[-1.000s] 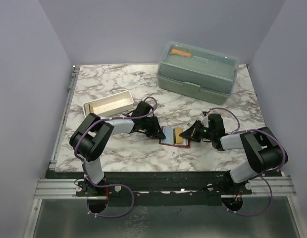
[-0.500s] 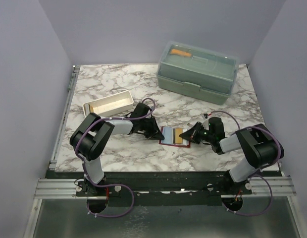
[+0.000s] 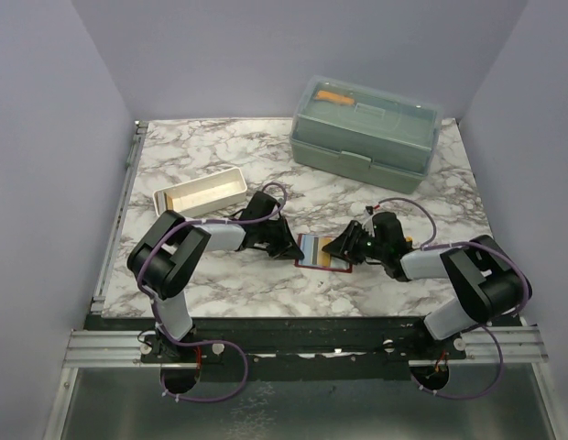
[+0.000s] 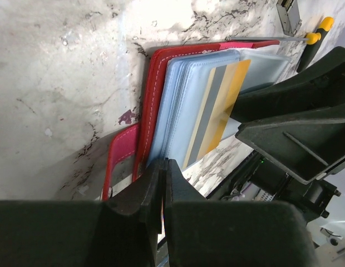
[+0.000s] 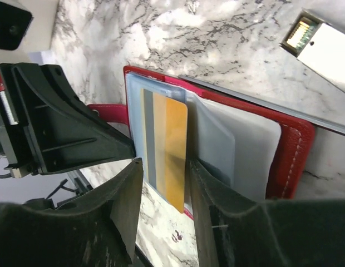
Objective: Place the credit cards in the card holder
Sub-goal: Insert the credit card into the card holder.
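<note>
Since the earlier frames, the right gripper (image 5: 164, 167) has parted its jaws. They now stand either side of the credit card (image 5: 169, 128) and grip nothing. The left gripper (image 4: 163, 162) is pinched closed on the edge of the card holder (image 3: 311, 249) that faces it. The holder lies open near the front edge of the tabletop (image 3: 220, 156), about mid-width.

Handling: the holder is judged light and limp, with soft sleeves, so it needs one edge clamped while a card goes in. The card is thin, stiff and slick. Take it by its free end, which projects from the clear sleeve, and push it along its length.

Count: one green lidded box (image 3: 366, 133) at the far right corner; one white tray (image 3: 211, 199) toward the left edge; one holder; one card clearly visible.
</note>
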Available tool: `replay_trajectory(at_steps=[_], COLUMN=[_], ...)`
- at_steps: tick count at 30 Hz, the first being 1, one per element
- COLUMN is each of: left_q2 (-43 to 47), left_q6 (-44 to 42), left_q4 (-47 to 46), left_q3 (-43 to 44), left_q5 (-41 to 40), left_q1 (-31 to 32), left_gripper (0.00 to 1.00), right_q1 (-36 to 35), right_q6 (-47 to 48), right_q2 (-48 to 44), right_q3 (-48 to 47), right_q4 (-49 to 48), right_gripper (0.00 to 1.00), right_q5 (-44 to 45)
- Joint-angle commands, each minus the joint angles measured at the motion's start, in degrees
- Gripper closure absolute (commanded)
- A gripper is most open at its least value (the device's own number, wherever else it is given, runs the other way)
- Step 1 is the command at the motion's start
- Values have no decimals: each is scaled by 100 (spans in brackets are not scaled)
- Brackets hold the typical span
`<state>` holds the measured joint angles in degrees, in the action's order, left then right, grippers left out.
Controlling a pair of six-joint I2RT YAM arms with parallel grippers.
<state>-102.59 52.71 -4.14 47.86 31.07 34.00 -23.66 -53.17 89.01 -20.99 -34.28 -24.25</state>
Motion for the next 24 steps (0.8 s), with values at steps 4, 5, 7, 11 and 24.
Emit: replay_trajectory(at_steps=[4,5,7,11,24], left_q2=[168,158,69,-99,466], left_q6=[-160,-156,-174,-153,-262], left_q4=[405,405,405,368,598], left_q3=[-138,-158,-156,-121,-91], left_q5=[-417,-452,-463,-441,-326], left_q1=[46,50,48,62,-80], left_gripper=[93,93,94,97,89], right_q1=[-49,-55,-96,-331,-552], right_q6=[748,781,776,552,855], right_q2=[-127,-85,32,411,-205], right_q3=[-44,-90,-207,-503,-670], right_q4=[1690,1675,1501,1191,2314], right_gripper=[58,61,67,94,75], right_q5=[360,337,204,84,581])
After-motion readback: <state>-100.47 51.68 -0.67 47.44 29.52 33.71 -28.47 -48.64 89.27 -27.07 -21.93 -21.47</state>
